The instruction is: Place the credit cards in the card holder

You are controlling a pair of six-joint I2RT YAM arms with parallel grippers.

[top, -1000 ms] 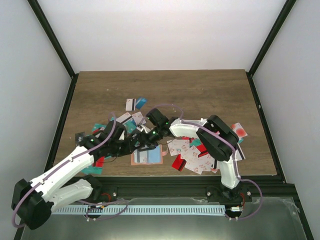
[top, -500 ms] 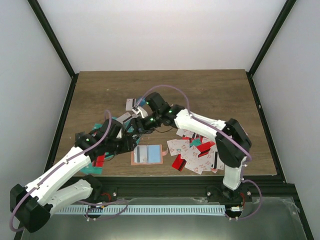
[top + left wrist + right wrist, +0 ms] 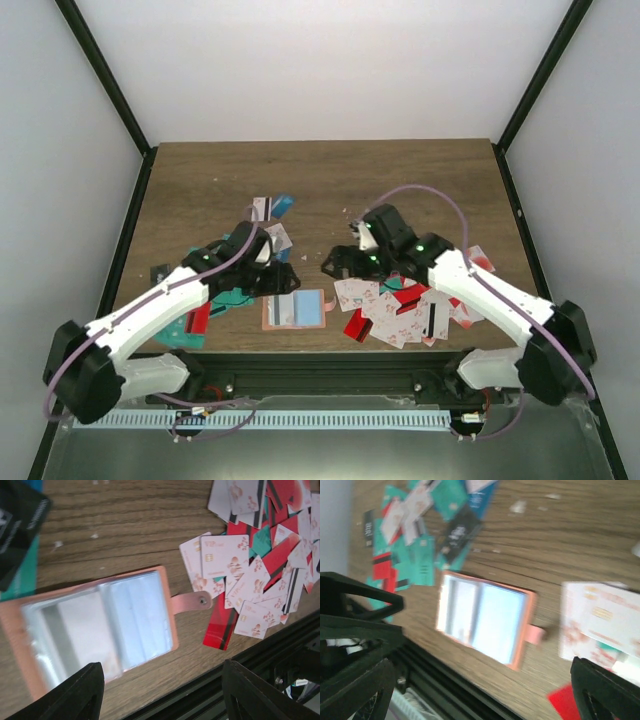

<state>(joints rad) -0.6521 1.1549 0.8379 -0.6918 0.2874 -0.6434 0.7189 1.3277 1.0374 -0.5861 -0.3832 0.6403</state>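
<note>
while the card holder [image 3: 296,309] lies opened flat on the bench [image 3: 330,170] near its front edge, we judge the task far from done: most of the credit cards [image 3: 400,312] lie loose, with a red-and-white heap just right of the holder's snap tab and a teal, red and black scatter to its left and behind it. the holder's clear sleeves look pale and glossy, and we cannot tell whether any card sits inside. our left claw [image 3: 285,279] hovers by the holder's far left side, fingers spread with nothing between them. our right claw [image 3: 335,265] hangs near its far right corner, spread wide and likewise empty. what remains, as we see it, is nearly everything: picking up single cards and sliding them into the sleeves.
</note>
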